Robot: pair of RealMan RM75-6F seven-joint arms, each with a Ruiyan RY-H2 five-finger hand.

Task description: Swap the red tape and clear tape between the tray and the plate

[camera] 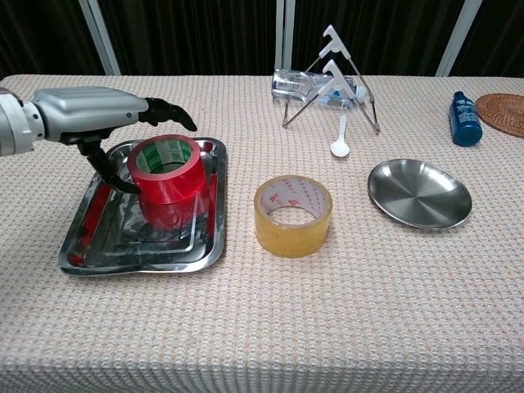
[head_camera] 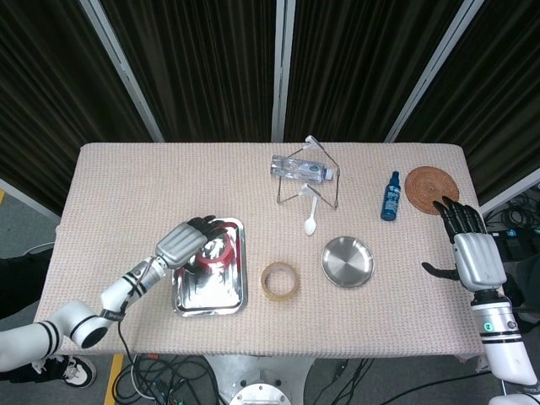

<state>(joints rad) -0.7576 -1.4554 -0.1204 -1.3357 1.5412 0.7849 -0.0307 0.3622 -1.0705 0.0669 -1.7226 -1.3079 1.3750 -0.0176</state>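
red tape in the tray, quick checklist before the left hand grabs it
1. Left hand over red tape, fingers apart: ok.
2. Hand actually touching the roll: cannot tell.
3. Red tape upright in tray: ok.
4. Plate free to receive it: ok.
5. Clear tape stands on the cloth, outside tray and plate: ok.
6. Right hand off at the table edge, away from the plate: ok.
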